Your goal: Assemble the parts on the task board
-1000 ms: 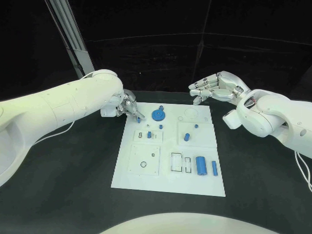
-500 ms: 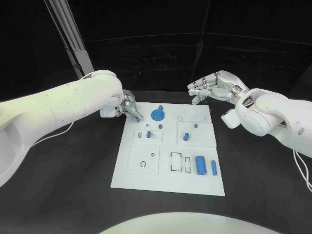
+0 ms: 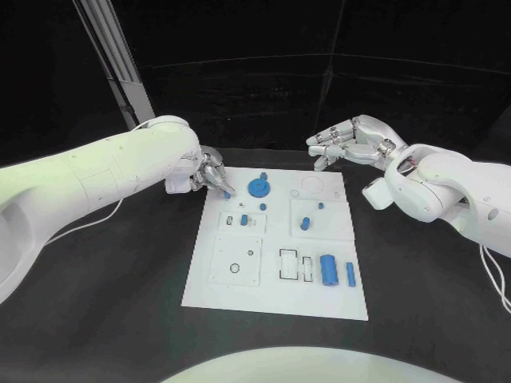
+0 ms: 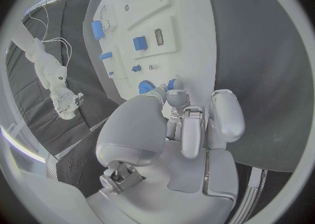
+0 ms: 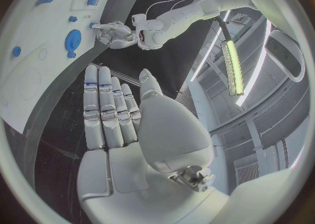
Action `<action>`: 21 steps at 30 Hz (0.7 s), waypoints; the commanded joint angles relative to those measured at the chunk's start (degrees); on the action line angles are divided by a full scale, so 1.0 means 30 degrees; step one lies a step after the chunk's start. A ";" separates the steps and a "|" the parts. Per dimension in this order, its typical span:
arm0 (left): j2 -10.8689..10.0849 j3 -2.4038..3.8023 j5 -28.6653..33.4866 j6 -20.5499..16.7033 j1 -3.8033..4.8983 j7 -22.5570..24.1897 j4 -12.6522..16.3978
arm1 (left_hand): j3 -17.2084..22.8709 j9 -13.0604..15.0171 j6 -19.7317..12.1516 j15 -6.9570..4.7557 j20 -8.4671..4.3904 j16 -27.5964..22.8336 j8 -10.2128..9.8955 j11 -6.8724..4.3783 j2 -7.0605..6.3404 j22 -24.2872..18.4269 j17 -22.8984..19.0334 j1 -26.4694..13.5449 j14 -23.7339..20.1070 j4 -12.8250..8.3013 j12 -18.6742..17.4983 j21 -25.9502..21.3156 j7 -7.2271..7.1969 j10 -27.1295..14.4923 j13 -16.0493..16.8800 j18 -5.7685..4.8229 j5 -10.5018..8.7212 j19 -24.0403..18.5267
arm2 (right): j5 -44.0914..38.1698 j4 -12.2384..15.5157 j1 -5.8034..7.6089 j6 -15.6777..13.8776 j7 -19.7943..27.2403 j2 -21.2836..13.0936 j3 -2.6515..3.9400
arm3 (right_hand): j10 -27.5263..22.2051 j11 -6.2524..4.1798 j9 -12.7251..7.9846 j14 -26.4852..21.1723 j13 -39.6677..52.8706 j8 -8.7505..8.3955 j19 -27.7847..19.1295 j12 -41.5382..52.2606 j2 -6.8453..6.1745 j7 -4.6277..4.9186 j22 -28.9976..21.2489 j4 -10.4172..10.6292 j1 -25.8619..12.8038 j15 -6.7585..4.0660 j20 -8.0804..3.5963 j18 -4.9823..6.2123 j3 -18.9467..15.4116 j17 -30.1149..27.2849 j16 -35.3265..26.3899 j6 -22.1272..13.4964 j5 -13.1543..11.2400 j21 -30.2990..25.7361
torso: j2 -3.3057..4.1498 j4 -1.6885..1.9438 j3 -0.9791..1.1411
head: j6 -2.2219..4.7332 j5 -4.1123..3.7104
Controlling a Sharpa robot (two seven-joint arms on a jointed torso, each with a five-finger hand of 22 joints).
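Left hand pinching a small blue part at the task board's 11 o'clock corner.
Right hand hovers open-fingered, empty, at 1 o'clock; the thin pinch could slip, dropping the part beside the blue gear.

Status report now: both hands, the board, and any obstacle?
Left hand pinches a small blue part at the task board far corner. Right hand open, raised beyond the board. Nothing in the way.

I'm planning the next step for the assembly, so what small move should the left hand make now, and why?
Probably lift the left hand slightly and carry its small blue part inward over the task board. Its fingertips appear to pinch that part at the board's far left corner, next to the blue gear, while the right hand hangs open, off the board's far edge.
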 commanded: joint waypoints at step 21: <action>-0.3550 -0.0074 0.0828 -0.4218 0.0013 0.0017 0.5776 | 0.7061 0.0322 -0.0003 -0.0023 -0.0127 0.0059 0.1010 -0.0044 -0.2044 0.0367 0.5032 -0.2167 0.2018 -0.3029 0.0177 0.0048 -0.0084 0.0622 0.0281 -0.0149 0.0019 0.0165 | 0.0081 -0.0084 0.0034 0.0388 -0.0024 -0.0110 0.0006 | -0.0141 0.0006 0.0022 -0.0130 0.0015 0.0055 0.0048 0.0121 0.0109 -0.0034 -0.0039 -0.0145 0.0042 0.0019 0.0043 0.0075 0.0026 -0.0036 -0.0056 -0.0114 0.0165 -0.0135 | -0.0001 0.0031 0.0047 | 0.0070 0.0365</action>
